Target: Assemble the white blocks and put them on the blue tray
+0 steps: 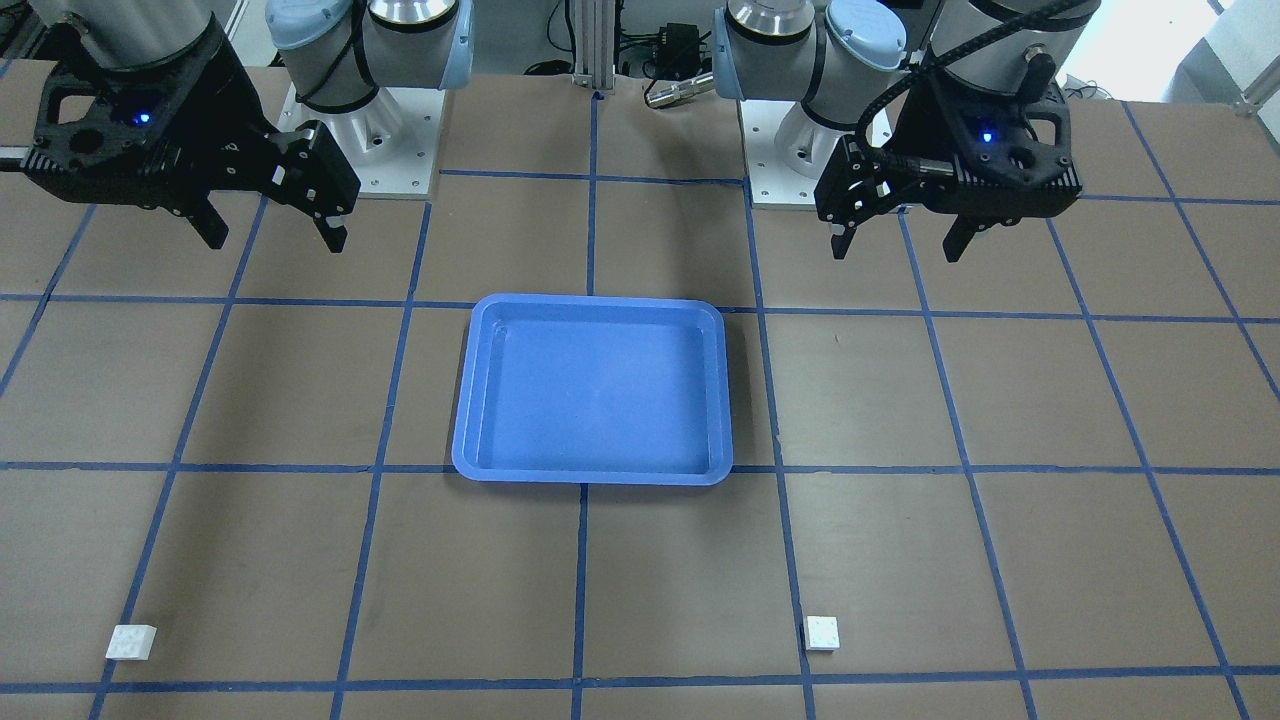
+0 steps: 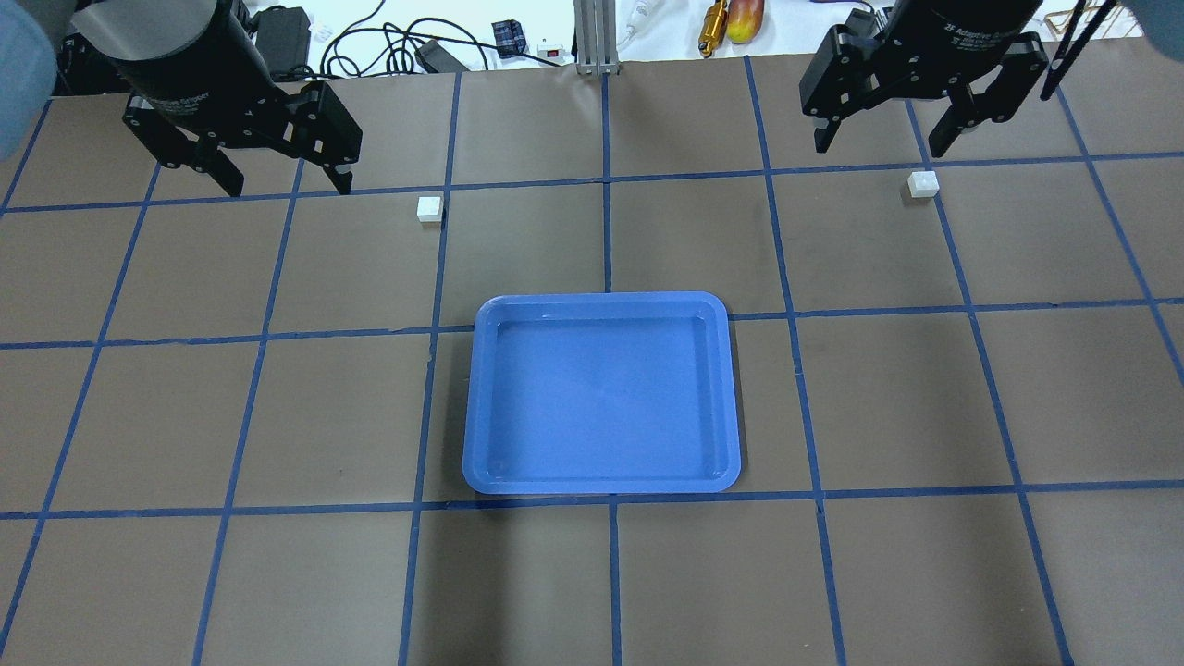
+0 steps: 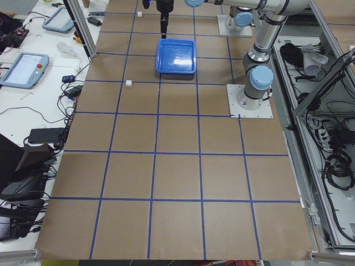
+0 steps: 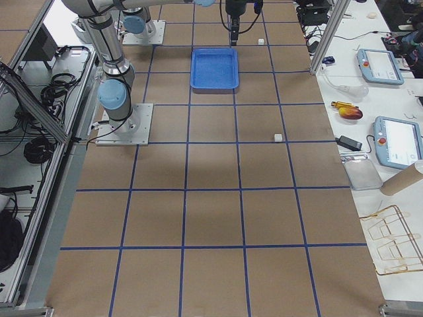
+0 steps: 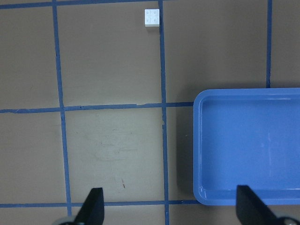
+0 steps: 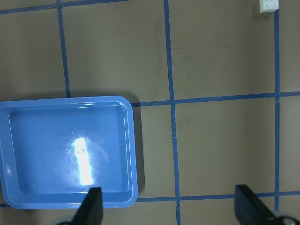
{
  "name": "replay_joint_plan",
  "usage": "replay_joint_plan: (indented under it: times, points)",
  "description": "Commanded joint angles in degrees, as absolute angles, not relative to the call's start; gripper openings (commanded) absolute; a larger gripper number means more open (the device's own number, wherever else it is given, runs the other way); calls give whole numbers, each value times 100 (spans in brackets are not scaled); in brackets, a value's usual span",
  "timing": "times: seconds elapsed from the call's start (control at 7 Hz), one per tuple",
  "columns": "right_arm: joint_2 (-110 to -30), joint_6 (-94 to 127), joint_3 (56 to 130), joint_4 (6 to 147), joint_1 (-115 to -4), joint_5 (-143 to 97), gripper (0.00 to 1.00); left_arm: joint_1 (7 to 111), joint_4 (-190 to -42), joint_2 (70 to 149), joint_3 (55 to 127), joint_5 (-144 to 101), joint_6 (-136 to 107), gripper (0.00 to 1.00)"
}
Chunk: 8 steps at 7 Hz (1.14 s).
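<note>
The blue tray (image 2: pixel 601 398) lies empty in the middle of the table; it also shows in the front view (image 1: pixel 593 390) and in both wrist views (image 5: pixel 248 145) (image 6: pixel 65 150). One white block (image 2: pixel 428 209) (image 1: pixel 822 632) (image 5: pixel 152 17) lies on the table on my left side, beyond the tray. The other white block (image 2: pixel 922 183) (image 1: pixel 132 641) (image 6: pixel 268 5) lies far right. My left gripper (image 2: pixel 282 182) (image 1: pixel 895 245) is open and empty, held above the table. My right gripper (image 2: pixel 879 146) (image 1: pixel 270 235) is also open and empty.
The brown table carries a grid of blue tape lines. The two arm bases (image 1: pixel 370 150) (image 1: pixel 790 165) stand at the robot's edge. Cables and small items (image 2: pixel 731 18) lie beyond the far edge. Teach pendants (image 4: pixel 380 66) rest on the side bench.
</note>
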<state>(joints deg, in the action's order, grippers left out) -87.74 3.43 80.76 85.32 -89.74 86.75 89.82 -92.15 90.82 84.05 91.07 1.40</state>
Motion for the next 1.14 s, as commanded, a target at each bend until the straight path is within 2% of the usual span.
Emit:
replay_joint_plan:
  times: [0.0, 0.71, 1.0]
  points:
    - [-8763, 334, 8077, 8525, -8974, 8675, 100, 8982, -9220, 9088, 8437, 9132, 141, 100]
    - [-8736, -25, 8077, 8456, -8878, 8771, 100, 9000, -9220, 9105, 8446, 9070, 141, 100]
    - [-8597, -945, 8103, 8131, -8405, 8702, 100, 9096, -9211, 9114, 8455, 9079, 132, 100]
